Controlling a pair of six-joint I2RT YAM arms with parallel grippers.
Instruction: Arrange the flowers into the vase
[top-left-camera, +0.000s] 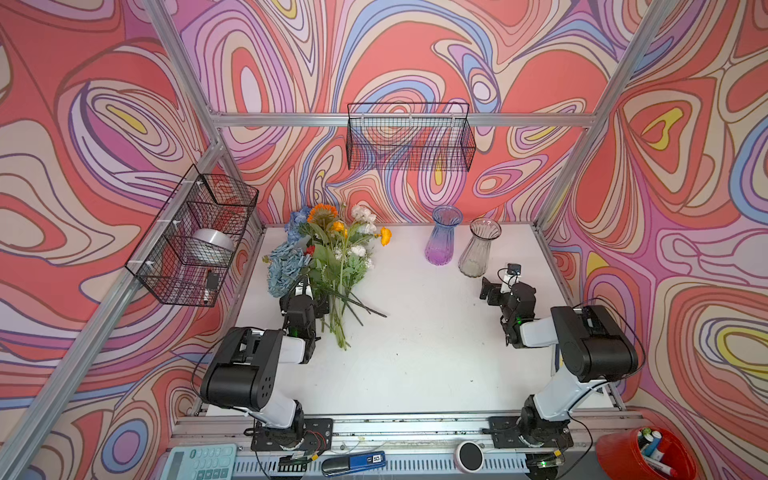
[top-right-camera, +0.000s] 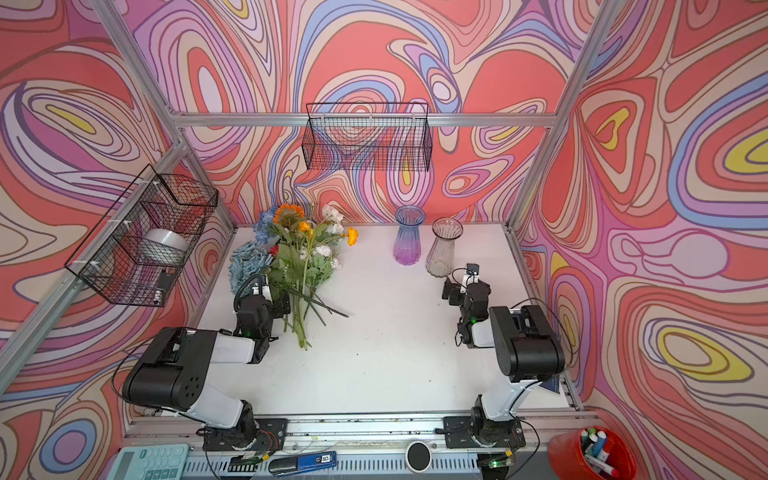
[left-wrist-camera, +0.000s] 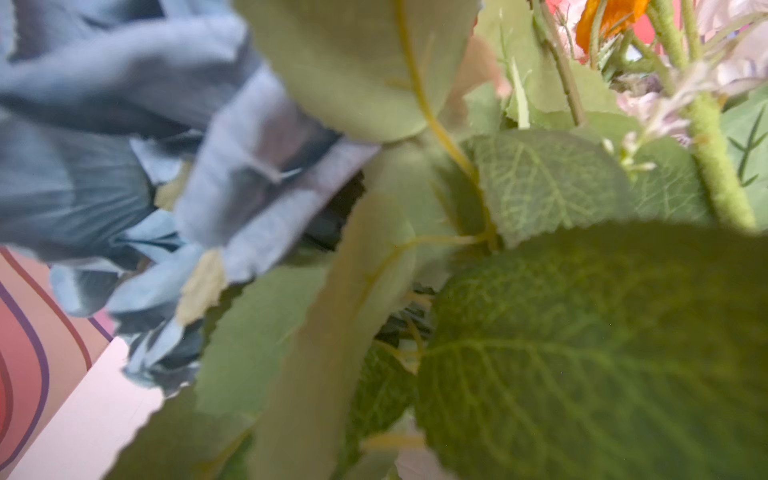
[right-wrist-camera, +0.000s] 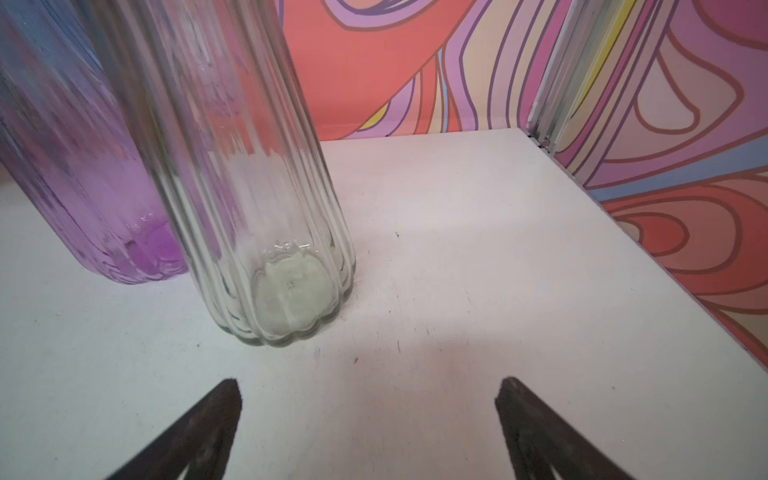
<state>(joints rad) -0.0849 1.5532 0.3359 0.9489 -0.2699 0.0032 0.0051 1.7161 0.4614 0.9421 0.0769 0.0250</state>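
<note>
The flowers (top-left-camera: 336, 249) (top-right-camera: 301, 249) lie as one bunch on the white table at the back left, with blue, orange and white heads toward the wall and green stems toward me. My left gripper (top-left-camera: 313, 301) (top-right-camera: 279, 301) is pushed in among the leaves and stems. Leaves (left-wrist-camera: 582, 353) and blue petals (left-wrist-camera: 104, 124) fill the left wrist view and hide the jaws. A purple-blue vase (top-left-camera: 441, 241) (right-wrist-camera: 75, 166) and a clear ribbed vase (top-left-camera: 478, 249) (top-right-camera: 444, 249) (right-wrist-camera: 257, 208) stand upright and empty at the back right. My right gripper (top-left-camera: 490, 287) (right-wrist-camera: 370, 390) is open just in front of the clear vase, touching nothing.
A wire basket (top-left-camera: 195, 241) hangs on the left frame and holds a metal bowl. Another wire basket (top-left-camera: 409, 141) hangs on the back rail. Aluminium posts stand at the table's (top-left-camera: 415, 365) back corners. A red cup of markers (top-left-camera: 648, 455) and a calculator (top-left-camera: 199, 461) sit below the front rail.
</note>
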